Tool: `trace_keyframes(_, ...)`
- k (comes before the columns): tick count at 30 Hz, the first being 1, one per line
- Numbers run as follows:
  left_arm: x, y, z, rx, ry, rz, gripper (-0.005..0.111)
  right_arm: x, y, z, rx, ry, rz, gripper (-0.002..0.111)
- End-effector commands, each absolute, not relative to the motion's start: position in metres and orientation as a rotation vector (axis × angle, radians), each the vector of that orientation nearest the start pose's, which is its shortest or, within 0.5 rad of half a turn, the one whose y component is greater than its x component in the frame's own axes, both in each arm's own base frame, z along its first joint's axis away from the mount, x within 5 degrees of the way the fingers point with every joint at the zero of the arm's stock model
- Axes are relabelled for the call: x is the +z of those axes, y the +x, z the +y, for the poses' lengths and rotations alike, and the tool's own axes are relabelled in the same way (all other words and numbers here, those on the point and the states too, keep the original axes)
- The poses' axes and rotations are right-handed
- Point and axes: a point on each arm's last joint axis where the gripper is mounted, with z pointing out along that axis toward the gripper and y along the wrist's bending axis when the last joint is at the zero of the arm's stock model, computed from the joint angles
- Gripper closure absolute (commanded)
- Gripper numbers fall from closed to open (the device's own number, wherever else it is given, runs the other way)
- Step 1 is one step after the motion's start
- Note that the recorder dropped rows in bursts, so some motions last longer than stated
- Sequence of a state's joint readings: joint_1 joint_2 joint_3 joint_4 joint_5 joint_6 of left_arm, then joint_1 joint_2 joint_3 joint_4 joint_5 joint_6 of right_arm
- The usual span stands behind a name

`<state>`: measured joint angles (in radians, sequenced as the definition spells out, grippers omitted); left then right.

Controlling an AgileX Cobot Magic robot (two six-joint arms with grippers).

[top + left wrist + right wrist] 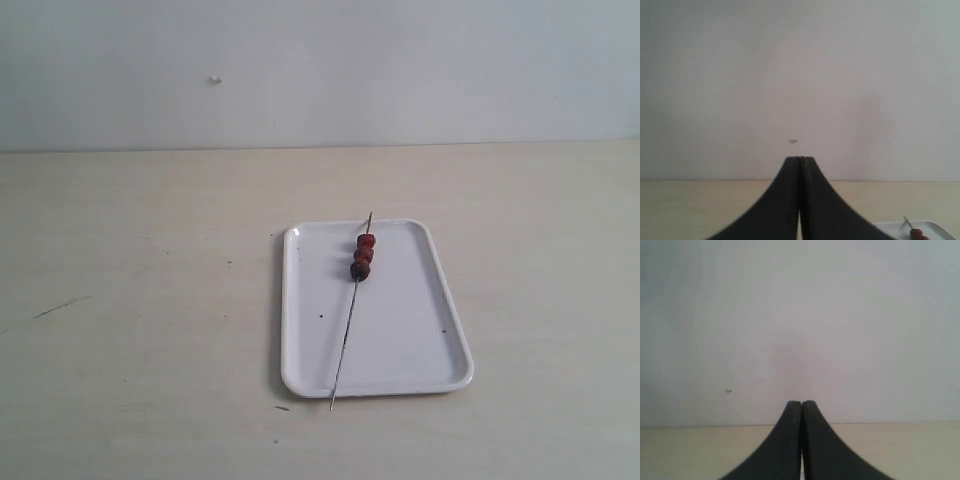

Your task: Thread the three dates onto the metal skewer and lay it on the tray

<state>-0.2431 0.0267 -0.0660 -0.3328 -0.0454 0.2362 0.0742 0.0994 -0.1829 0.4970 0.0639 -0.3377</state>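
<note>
Left claw (800, 160) and right claw (801, 403) face the wall (800, 75), level (each pressed together).

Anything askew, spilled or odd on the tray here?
The metal skewer lies slanted across the tray, its near tip poking out past the near rim over the table. The three dates sit bunched near its far end. Nothing looks spilled or damaged.
</note>
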Motion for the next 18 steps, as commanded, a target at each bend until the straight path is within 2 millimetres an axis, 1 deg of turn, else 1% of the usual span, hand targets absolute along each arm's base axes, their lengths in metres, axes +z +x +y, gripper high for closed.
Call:
trace_keyframes(1,0.234,0.054,-0.008,-0.218,0.035,1.431,0.106,0.263,0.056,0.007,0.206,0.038,1.456,0.108)
trace_keyframes(4,0.233,0.054,-0.008,-0.177,0.043,1.445,0.106,0.263,0.056,0.007,0.206,0.038,1.456,0.108)
trace_keyframes(6,0.226,0.053,-0.008,-0.124,0.097,1.516,0.106,0.263,0.056,0.007,0.206,0.038,1.456,0.108)
trace_keyframes(9,0.212,0.053,-0.005,-0.082,0.074,1.661,0.106,0.263,0.056,0.007,0.206,0.038,1.456,0.108)
trace_keyframes(12,0.205,0.052,-0.002,-0.053,0.042,1.745,0.106,0.263,0.056,0.007,0.206,0.038,1.456,0.108)
trace_keyframes(18,0.193,0.052,-0.001,-0.03,0.023,1.811,0.106,0.263,0.056,0.007,0.206,0.038,1.456,0.108)
